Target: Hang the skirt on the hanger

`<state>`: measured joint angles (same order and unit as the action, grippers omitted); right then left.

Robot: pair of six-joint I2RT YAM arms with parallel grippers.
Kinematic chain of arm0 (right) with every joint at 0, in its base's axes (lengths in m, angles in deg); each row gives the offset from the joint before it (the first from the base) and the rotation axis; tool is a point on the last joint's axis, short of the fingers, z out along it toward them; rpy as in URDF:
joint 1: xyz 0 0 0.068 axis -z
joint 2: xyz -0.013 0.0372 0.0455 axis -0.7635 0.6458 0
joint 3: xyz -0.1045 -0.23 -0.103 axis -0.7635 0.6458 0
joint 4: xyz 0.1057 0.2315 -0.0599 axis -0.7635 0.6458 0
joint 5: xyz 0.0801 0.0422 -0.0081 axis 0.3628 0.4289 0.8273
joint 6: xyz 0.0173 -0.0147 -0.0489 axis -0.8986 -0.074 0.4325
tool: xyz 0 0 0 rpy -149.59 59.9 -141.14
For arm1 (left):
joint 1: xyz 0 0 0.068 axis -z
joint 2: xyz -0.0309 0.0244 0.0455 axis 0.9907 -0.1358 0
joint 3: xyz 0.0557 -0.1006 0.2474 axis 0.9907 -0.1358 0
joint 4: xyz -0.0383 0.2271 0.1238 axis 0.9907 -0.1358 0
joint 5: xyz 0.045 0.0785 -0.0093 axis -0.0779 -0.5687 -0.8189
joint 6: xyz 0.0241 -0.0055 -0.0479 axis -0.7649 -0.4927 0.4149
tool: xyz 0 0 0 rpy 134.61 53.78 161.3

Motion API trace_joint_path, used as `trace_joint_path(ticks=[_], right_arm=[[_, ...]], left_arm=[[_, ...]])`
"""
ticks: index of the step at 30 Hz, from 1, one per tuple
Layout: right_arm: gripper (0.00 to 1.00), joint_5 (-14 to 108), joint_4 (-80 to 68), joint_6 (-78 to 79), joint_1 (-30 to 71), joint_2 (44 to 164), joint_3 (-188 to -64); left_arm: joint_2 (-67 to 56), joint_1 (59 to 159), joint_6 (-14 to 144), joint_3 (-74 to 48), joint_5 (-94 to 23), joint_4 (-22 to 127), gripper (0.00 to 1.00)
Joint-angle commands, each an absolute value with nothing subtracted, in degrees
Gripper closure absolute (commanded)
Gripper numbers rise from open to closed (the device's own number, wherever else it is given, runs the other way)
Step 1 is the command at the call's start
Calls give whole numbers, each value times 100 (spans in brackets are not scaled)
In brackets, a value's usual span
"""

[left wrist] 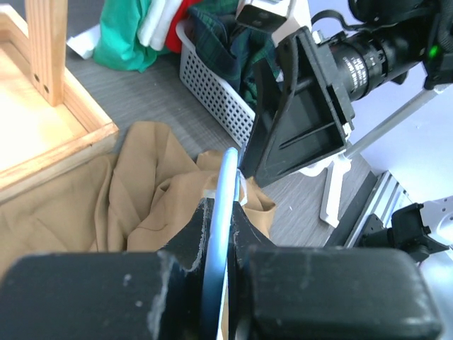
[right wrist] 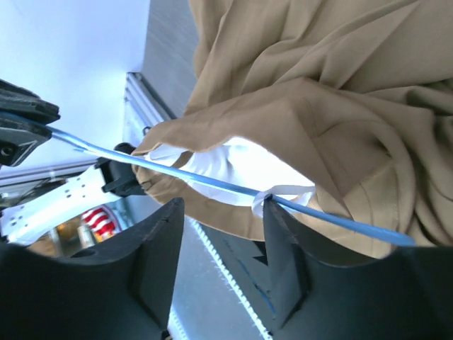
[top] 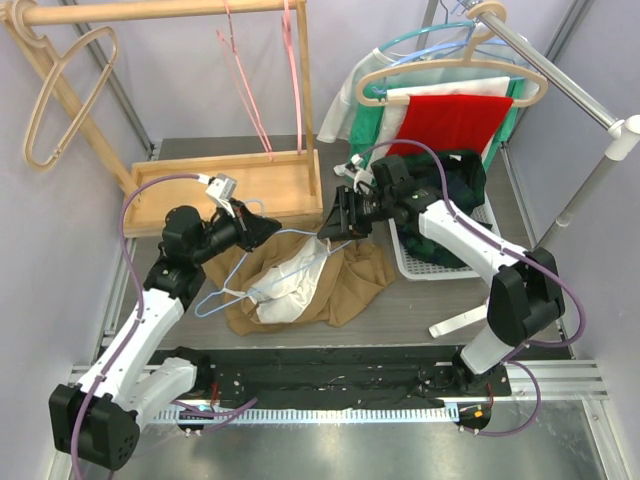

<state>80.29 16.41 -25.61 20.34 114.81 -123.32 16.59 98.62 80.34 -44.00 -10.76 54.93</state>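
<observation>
skirt (top: 345, 285), tan, lies crumpled on the table (top: 420, 320) between my two arms, with its white lining (top: 290, 285) turned up in the middle. i see the pale blue hanger (left wrist: 225, 191) running across the cloth, one shoulder end sticking out at the left side of the heap. my left gripper (left wrist: 218, 212) is clamped on the hanger, the thin bar pinched edge-on between the two fingers and held above the fabric. my right gripper (right wrist: 223, 212) has its fingers parted with a plain gap between them. the hanger's bar crosses just beyond the tips, and a white ribbon loop (right wrist: 276, 195) of the skirt is hooked round that bar. i cannot tell whether the tips touch the bar. behind the right arm a white basket (top: 415, 262) holds dark clothes, and a wooden rack base (top: 230, 185) sits behind the left gripper.
</observation>
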Motion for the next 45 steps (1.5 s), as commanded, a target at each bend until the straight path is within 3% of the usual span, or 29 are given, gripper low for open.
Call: trace_joint_path(ticks=[1,13,17,21,23,31,41,44,45], right_arm=[[42,7500,2485,-1973,2094,11085,-12955],[41,7349,3489,-596,2130,10743,-14239],[40,7824,3349,266,2121,10725,-14371],[24,8482,3111,1120,1989,10698,-14502],[21,8974,3111,1384,1936,10812,-14581],[23,10118,3515,1859,1673,10927,-14661],[23,9689,3831,2088,1356,10997,-14353],[30,9644,4007,2132,1312,11076,-14380],[37,9618,4042,2141,1295,11102,-14371]], left_arm=[[1983,9872,8010,-4188,-1180,5619,100],[2309,9872,7930,-3573,-1154,5294,100],[2265,9872,7904,-3204,-506,5171,100],[2203,9881,7860,-2835,40,4864,100],[2203,9872,7869,-2799,164,4802,100],[2291,9872,7773,-2623,279,4521,100],[2282,9872,7834,-2509,621,4424,100],[2273,9872,7825,-2465,631,4371,100],[2273,9872,7808,-2430,630,4345,100]])
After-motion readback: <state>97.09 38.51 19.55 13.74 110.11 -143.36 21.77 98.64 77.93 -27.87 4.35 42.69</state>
